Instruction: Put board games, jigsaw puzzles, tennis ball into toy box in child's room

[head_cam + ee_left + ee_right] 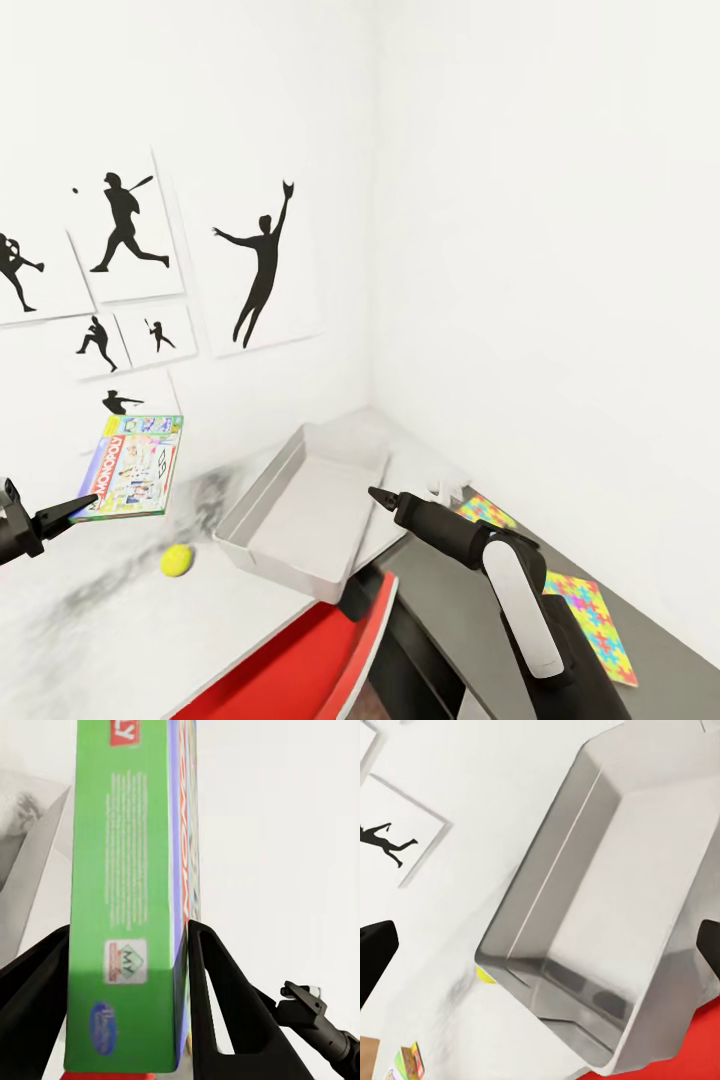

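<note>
Monopoly box [132, 467] gripped in left jaws [75, 507], above table edge; right jaws [378, 496] open over toy box [262, 500].

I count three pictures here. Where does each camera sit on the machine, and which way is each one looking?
Head view: high on the robot, looking down at the light-grey desk; both dark arms show, the left gripper holding a flat white-blue-green Monopoly box.
Left wrist view: by the left gripper, looking along its black fingers clamped on the box's green edge.
Right wrist view: by the right gripper, whose black fingertips frame the shallow light-grey toy bin.
Shared: head and right wrist views both show the bin and the small yellow-green ball.
</note>
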You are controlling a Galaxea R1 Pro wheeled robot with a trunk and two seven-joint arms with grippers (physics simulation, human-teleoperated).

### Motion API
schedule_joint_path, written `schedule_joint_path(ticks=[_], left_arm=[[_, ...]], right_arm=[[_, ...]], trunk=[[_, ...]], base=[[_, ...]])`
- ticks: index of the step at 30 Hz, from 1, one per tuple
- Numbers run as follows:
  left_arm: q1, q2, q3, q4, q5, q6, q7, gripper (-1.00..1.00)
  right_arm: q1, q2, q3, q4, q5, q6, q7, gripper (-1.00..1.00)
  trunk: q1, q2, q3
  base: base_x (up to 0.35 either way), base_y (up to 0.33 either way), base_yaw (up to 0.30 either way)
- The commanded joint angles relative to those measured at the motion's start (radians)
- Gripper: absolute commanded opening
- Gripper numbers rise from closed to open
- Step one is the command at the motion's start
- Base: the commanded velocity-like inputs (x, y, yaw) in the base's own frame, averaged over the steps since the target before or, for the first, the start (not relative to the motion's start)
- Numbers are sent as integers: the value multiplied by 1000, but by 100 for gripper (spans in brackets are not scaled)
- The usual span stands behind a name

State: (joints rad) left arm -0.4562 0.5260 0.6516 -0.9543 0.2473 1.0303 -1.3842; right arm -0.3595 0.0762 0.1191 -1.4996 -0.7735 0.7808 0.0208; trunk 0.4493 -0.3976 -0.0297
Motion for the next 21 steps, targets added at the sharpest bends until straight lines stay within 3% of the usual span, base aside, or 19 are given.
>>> schedule_joint_path(ticks=[1, 21], left_arm=[[-1, 0, 0, 0, 2, 10, -3, -100], [-1, 0, 0, 0, 1, 10, -3, -100]], right_arm=[[-1, 0, -1, -1, 2, 5, 2, 100], [-1, 0, -1, -1, 2, 5, 2, 100]], trunk=[[1, -2, -2], [1, -2, -2]], base=[[39, 16, 0], [98, 67, 0]])
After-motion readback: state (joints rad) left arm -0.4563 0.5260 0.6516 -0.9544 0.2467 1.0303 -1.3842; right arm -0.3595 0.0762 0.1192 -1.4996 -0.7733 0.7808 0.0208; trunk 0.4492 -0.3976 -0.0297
